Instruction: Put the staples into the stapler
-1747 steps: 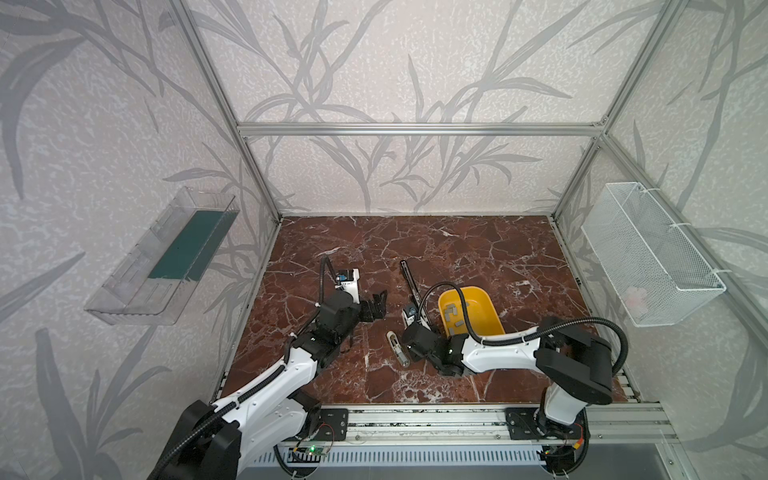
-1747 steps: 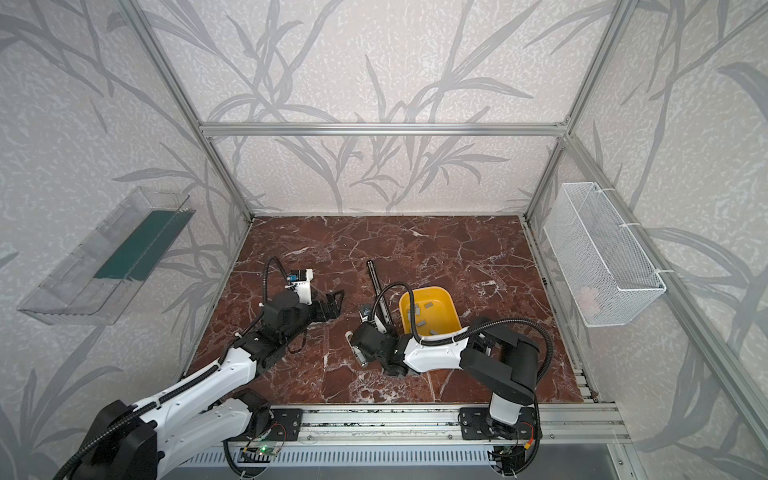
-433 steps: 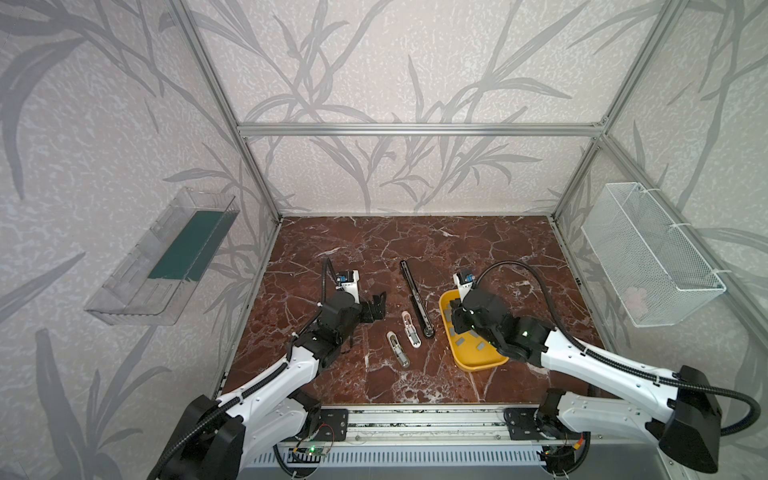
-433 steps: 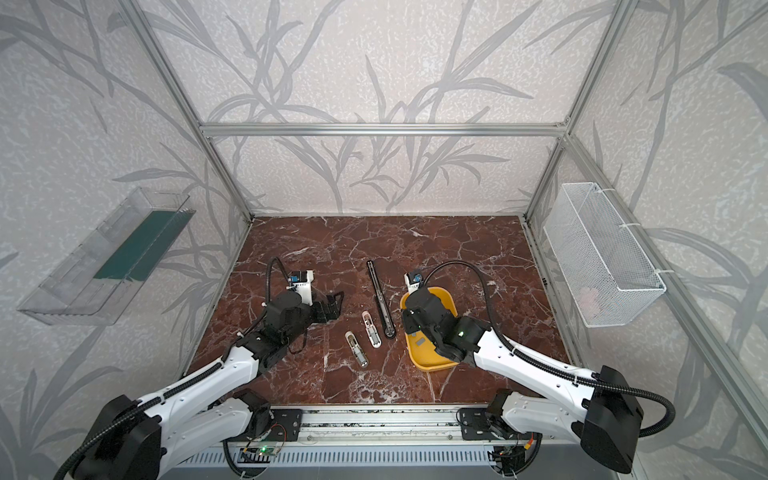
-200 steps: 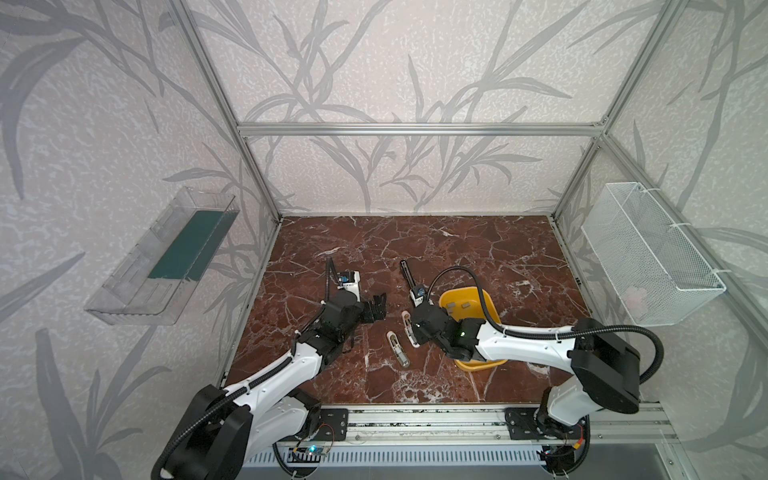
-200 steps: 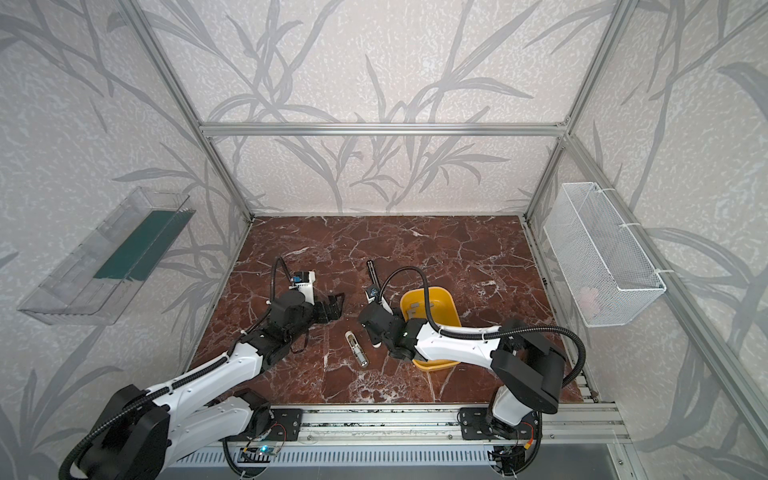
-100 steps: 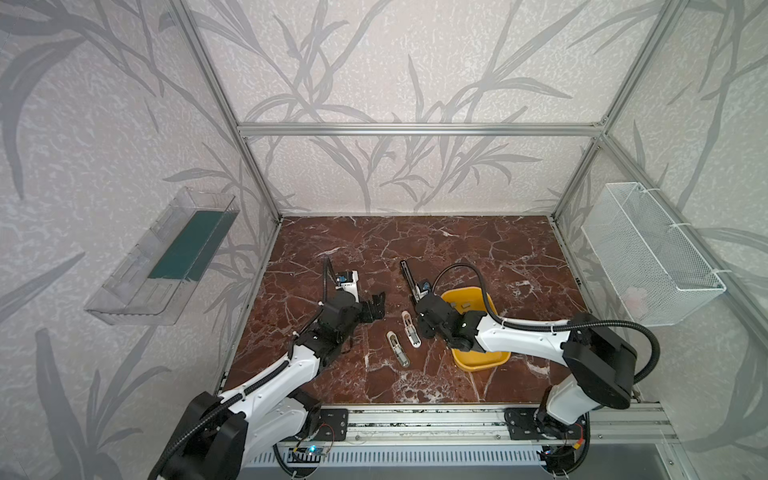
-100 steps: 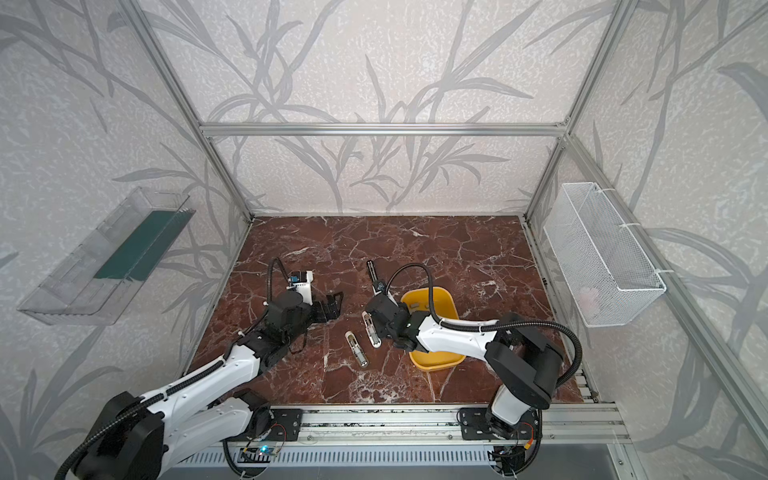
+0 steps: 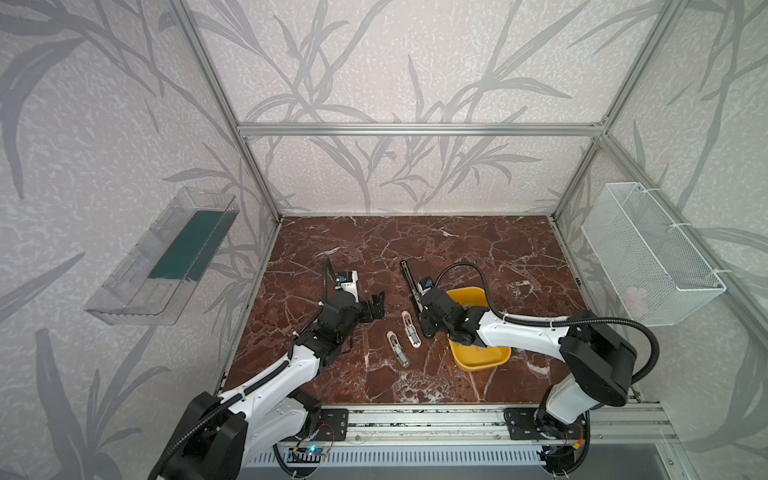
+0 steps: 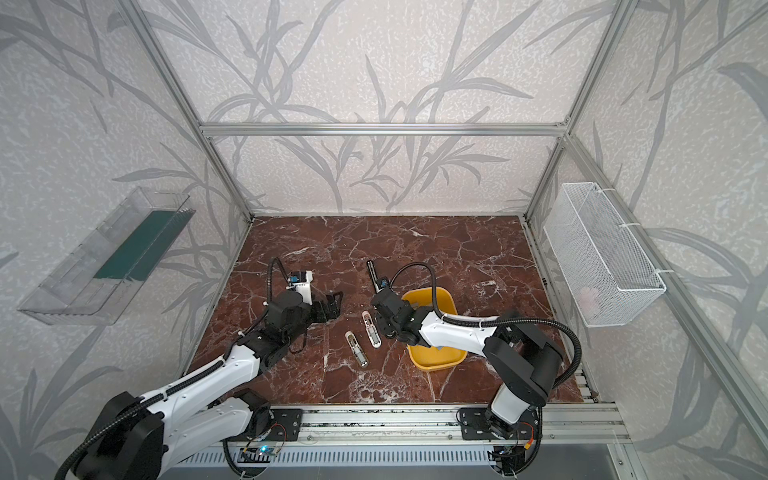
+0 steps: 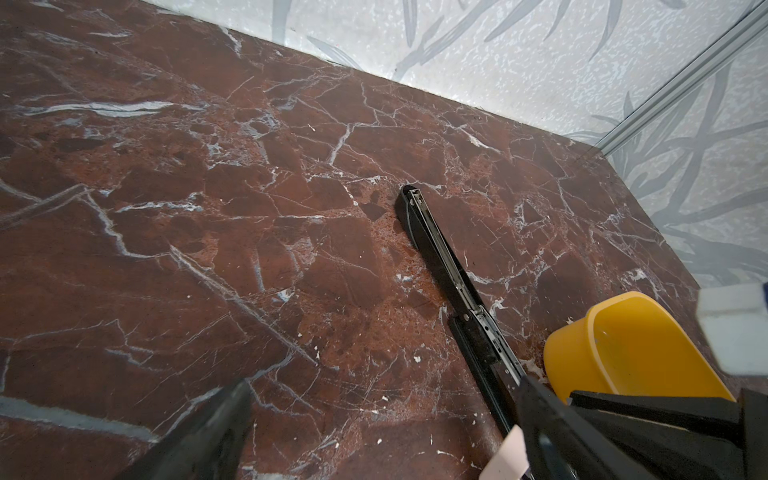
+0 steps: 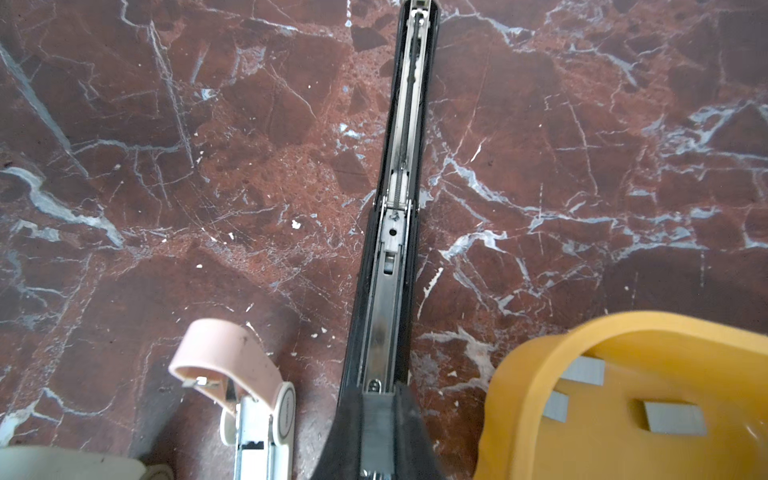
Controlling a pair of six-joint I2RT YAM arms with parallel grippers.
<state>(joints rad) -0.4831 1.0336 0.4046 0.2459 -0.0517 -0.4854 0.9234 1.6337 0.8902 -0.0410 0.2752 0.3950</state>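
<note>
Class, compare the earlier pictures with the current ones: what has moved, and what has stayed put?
The right gripper, shut, swung from above the yellow bin leftward to the near end of the opened black stapler; whether it carries a staple strip cannot be seen. The left gripper stayed open and still; the two small staplers and the bin kept their places.

table (image 12: 166, 166): red marble look, shiny
black stapler (image 12: 390, 266): blk plastic, shiny metal inside
yellow tub (image 12: 540, 415): smooth plastic
staples (image 12: 673, 417): grey metal, matt
</note>
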